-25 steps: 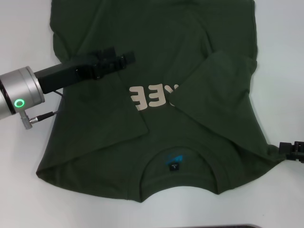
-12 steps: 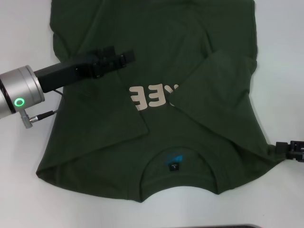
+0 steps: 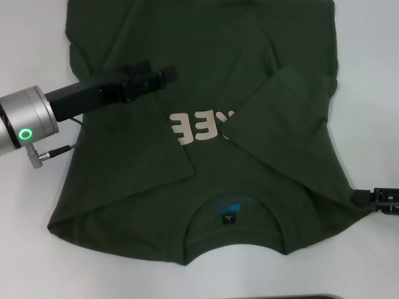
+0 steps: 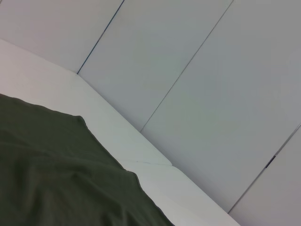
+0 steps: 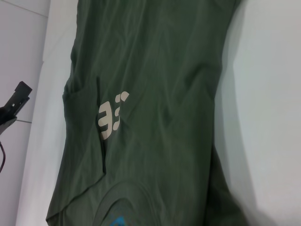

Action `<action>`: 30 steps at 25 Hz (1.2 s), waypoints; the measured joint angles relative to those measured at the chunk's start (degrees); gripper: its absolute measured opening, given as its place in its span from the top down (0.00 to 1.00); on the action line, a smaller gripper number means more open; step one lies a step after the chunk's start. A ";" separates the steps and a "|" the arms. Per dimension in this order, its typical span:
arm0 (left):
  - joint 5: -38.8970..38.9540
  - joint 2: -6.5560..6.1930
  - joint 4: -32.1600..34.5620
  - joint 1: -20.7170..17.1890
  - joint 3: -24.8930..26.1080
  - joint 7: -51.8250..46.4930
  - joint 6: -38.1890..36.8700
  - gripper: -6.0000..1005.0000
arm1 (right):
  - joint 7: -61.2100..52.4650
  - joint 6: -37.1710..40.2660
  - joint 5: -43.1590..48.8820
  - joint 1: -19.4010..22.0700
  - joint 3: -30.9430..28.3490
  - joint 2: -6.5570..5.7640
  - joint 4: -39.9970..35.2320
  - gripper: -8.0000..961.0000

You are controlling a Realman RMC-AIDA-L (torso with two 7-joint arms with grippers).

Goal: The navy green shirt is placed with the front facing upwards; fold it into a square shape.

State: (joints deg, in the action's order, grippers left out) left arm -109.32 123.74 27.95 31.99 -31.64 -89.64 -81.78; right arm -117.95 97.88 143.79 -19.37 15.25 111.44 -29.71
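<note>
The navy green shirt [image 3: 206, 62] lies flat on the white table, collar and neck label [image 3: 229, 212] toward me. Both sleeves are folded inward over the front and partly cover the pale print [image 3: 202, 126]. My left gripper [image 3: 163, 76] hovers over the shirt's left half, just beyond the folded left sleeve. My right gripper [image 3: 365, 197] is at the shirt's near right shoulder corner, mostly outside the head view. The left wrist view shows only a stretch of shirt [image 4: 56, 179], table and wall. In the right wrist view the shirt [image 5: 155, 117], its print [image 5: 112, 117] and the left gripper [image 5: 16, 100] farther off are visible.
The white table [image 3: 31, 37] surrounds the shirt on the left and right. Grey wall panels [image 4: 211, 70] rise behind the table's far edge. A dark strip [image 3: 299, 296] runs along the near edge of the head view. A cable [image 3: 53, 152] hangs at the left arm's silver wrist.
My right gripper has slid a little leftward, in to the shirt's right shoulder corner. The left arm and the shirt have barely moved.
</note>
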 joint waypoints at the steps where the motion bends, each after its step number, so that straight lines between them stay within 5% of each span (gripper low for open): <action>1: 0.00 0.00 0.00 0.00 0.00 0.00 0.01 0.14 | 0.00 0.00 0.00 -0.04 0.02 0.00 0.00 0.34; 13: 0.05 0.00 -0.08 0.00 0.00 0.00 0.45 0.14 | -0.56 0.11 -0.01 -0.28 1.74 0.39 -0.44 0.53; 16: 0.05 -0.05 -0.08 0.00 0.00 -0.02 0.50 0.14 | -0.34 0.28 -0.23 -0.07 1.46 0.43 -0.64 0.75; 21: 0.06 -0.09 -0.09 0.09 0.00 -0.12 0.51 0.14 | 0.59 -0.05 -0.79 1.61 -1.59 0.09 -1.66 0.91; 30: 0.03 -0.26 -0.09 -0.06 0.00 -0.62 0.00 0.15 | 3.50 0.57 -0.89 4.32 -5.28 -0.33 -2.19 0.91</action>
State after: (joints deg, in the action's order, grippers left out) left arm -109.30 123.48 27.86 31.93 -31.64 -90.26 -81.79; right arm -114.45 98.44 142.90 -15.05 9.98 111.11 -31.90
